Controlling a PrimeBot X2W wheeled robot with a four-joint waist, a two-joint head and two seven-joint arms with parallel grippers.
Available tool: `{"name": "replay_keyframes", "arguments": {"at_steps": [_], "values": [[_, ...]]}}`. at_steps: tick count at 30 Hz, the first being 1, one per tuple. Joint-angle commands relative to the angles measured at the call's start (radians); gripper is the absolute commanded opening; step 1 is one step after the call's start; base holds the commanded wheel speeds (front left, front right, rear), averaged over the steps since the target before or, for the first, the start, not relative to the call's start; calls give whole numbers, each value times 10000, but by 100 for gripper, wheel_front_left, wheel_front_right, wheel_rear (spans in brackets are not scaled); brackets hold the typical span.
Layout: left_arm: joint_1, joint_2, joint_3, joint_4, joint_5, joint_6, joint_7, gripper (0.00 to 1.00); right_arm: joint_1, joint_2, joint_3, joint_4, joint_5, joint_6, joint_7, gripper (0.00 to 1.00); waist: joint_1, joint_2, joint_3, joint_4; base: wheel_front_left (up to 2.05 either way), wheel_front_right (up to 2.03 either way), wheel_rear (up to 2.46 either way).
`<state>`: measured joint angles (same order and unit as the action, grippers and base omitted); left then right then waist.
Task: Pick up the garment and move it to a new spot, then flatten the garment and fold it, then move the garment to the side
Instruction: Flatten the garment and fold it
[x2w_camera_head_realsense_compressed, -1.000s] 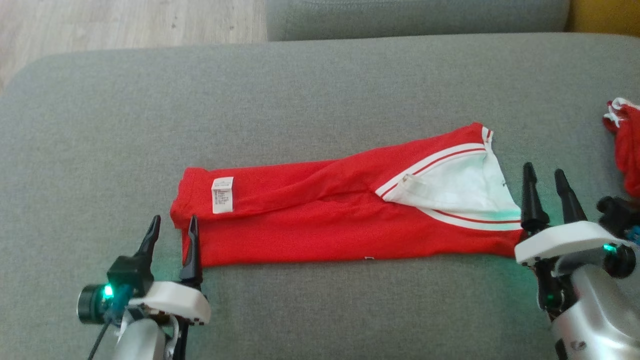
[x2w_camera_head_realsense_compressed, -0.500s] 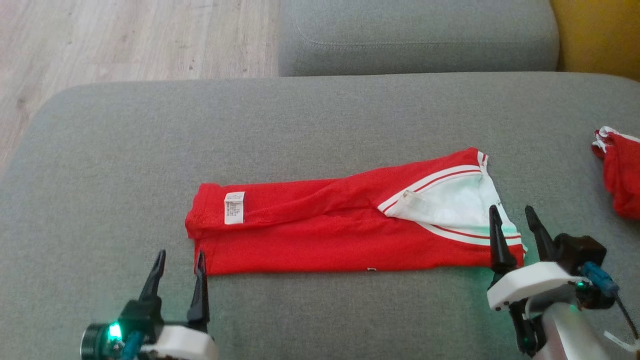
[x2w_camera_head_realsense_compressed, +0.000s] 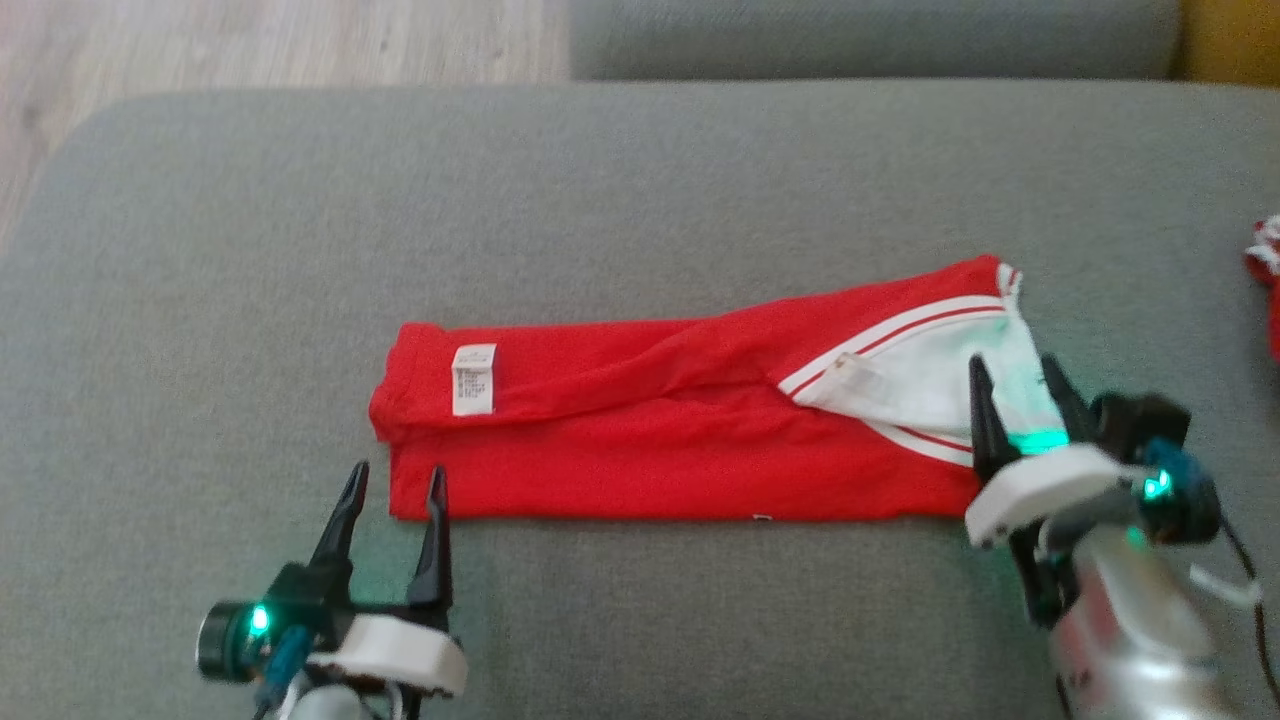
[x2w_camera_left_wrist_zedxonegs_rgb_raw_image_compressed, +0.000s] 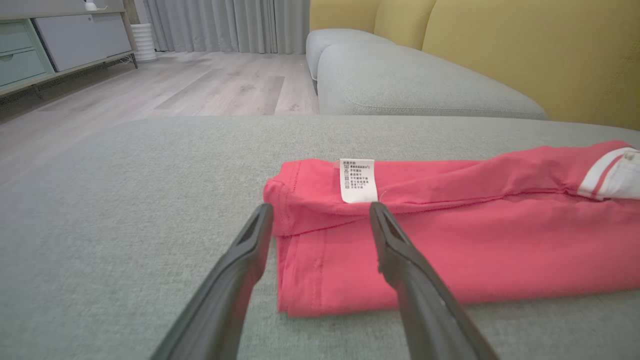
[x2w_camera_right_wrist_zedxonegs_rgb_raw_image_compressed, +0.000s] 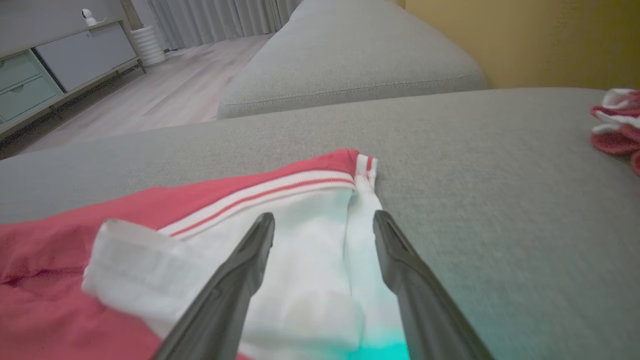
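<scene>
— Across the middle of the grey cushion (x2w_camera_head_realsense_compressed: 600, 200), your red garment (x2w_camera_head_realsense_compressed: 650, 440) lies folded in a long strip, white-striped end to your right.
— And my grippers?
— Your left gripper (x2w_camera_head_realsense_compressed: 398, 470) is spread at the strip's left end, one finger over red cloth, the other over bare cushion, holding nothing. Your right gripper (x2w_camera_head_realsense_compressed: 1012, 362) is spread too, above the white panel (x2w_camera_right_wrist_zedxonegs_rgb_raw_image_compressed: 310, 260); whether it touches, I cannot tell.
— Anything else?
— A care label (x2w_camera_left_wrist_zedxonegs_rgb_raw_image_compressed: 357, 180) faces up near the left end; another red piece (x2w_camera_right_wrist_zedxonegs_rgb_raw_image_compressed: 617, 120) lies well apart, far right.
</scene>
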<state>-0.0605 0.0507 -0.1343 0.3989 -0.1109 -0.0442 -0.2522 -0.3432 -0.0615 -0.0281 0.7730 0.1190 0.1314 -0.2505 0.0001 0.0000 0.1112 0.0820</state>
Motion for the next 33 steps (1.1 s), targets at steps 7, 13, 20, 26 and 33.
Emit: {"name": "replay_keyframes", "arguments": {"at_steps": [7, 13, 20, 26, 33], "values": [[-898, -3, -195, -17, -353, 47, -95, 100, -1653, -385, -990, 2110, -838, -7, 357, 100, -1, 0, 895, 500, 0, 0, 0], [-866, -4, -156, 68, -412, 74, -95, 100, -1739, -108, -962, 3529, -519, -7, 740, 85, -1, 0, 903, 494, 0, 0, 0], [-761, -4, -172, 118, -454, 23, -95, 100, -1608, -394, -201, 3586, 613, -7, 155, 0, -1, 0, 608, 191, 0, 0, 0], [-669, -4, -283, 150, -485, 4, -95, 100, -1627, -1308, -669, 2118, 1007, -7, -103, 0, -1, 0, 298, 17, 0, 0, 0], [-462, -4, -545, 207, -606, -38, -95, 100, -952, -837, 263, -543, 1640, -7, -110, 0, -1, 0, 30, 142, 0, 0, 0]]}}
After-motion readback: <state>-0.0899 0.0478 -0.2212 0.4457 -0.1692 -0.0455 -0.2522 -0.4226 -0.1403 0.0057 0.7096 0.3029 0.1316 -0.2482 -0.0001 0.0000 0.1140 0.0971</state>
